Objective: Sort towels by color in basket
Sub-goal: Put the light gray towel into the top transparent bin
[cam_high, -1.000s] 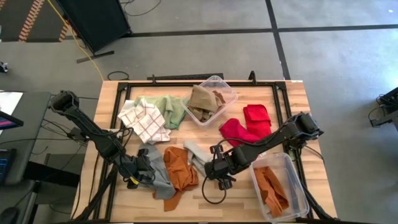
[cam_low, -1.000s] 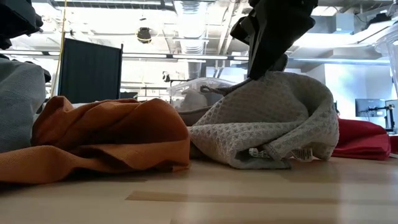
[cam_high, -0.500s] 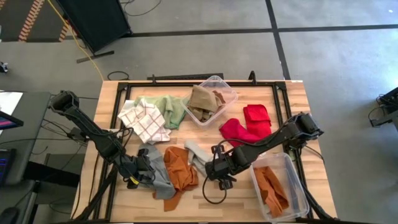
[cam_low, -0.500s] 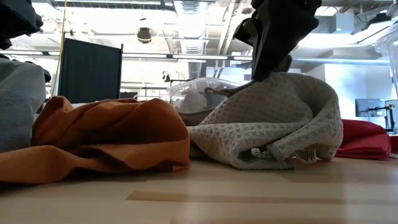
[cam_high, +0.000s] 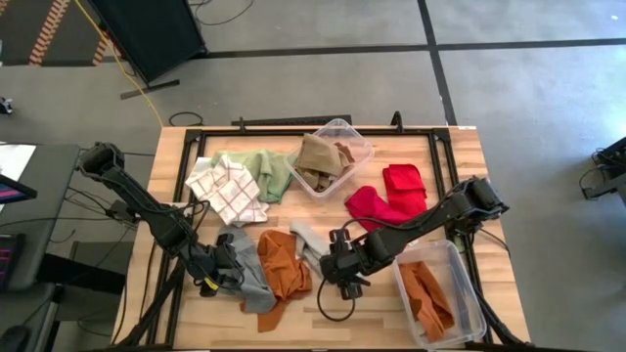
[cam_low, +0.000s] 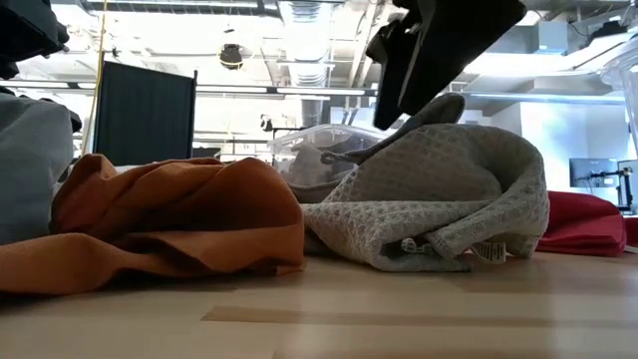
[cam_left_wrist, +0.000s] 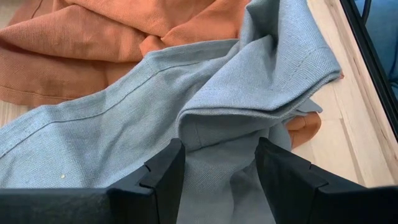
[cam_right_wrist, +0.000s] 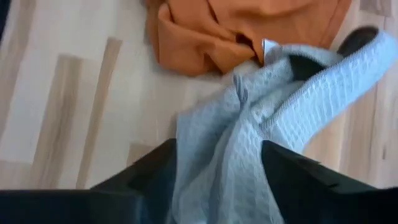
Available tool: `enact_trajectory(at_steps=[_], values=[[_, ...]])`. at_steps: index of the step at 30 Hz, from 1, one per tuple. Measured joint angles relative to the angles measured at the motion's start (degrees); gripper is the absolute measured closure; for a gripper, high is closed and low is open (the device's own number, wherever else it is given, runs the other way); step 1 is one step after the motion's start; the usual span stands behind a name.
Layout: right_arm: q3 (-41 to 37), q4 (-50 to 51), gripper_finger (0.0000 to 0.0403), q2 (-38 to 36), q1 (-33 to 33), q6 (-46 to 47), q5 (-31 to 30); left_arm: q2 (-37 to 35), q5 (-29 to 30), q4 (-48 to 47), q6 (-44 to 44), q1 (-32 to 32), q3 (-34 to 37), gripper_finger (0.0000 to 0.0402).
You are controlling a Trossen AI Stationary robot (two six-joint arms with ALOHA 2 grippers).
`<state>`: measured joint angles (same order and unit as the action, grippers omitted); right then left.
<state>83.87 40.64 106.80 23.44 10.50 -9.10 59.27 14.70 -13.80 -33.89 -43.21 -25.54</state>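
My left gripper (cam_high: pixel 223 266) is low at the table's near left, part open over a grey-blue towel (cam_high: pixel 251 276) that lies partly over a rust orange towel (cam_high: pixel 281 262). My right gripper (cam_high: pixel 337 266) is near the table's middle front, opening over a pale grey waffle towel (cam_low: pixel 439 194), which rests on the table beside the orange towel (cam_low: pixel 169 219). Red towels (cam_high: pixel 386 200), a pale green towel (cam_high: pixel 271 171) and a white-checked towel (cam_high: pixel 227 189) lie flat farther back. My left gripper has its two fingers apart above the grey-blue towel (cam_left_wrist: pixel 217 134), with no fold gripped between them. The towel lies spread on the table and on the orange towel. My right gripper is opening at a raised fold at the waffle towel's top (cam_low: pixel 446 105). The fingers come from above, slanting. That fold stands up a little; the towel's bulk (cam_right_wrist: pixel 224 143) stays on the table.
A clear bin (cam_high: pixel 354 147) with tan towels stands at the far middle. A second clear bin (cam_high: pixel 460 284) with an orange towel stands at the near right, close to my right arm. Bare wood shows along the near edge (cam_low: pixel 319 319).
My right gripper has opened. The waffle towel has stayed on the table.
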Motion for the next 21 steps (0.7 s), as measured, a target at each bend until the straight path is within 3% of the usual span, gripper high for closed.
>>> enact_trajectory(at_steps=[7, 21], values=[[-5.3, -7.2, 0.0084, 1.3, -0.7, 1.0, 0.0, 0.0, 0.0, 0.0, -0.4, 0.0, 0.0, 0.0217], [-8.1, -13.7, 0.0091, 10.0, -2.2, 1.2, 0.0, 0.0, 0.0, 0.5, -1.3, 0.0, 0.0, 0.0217]])
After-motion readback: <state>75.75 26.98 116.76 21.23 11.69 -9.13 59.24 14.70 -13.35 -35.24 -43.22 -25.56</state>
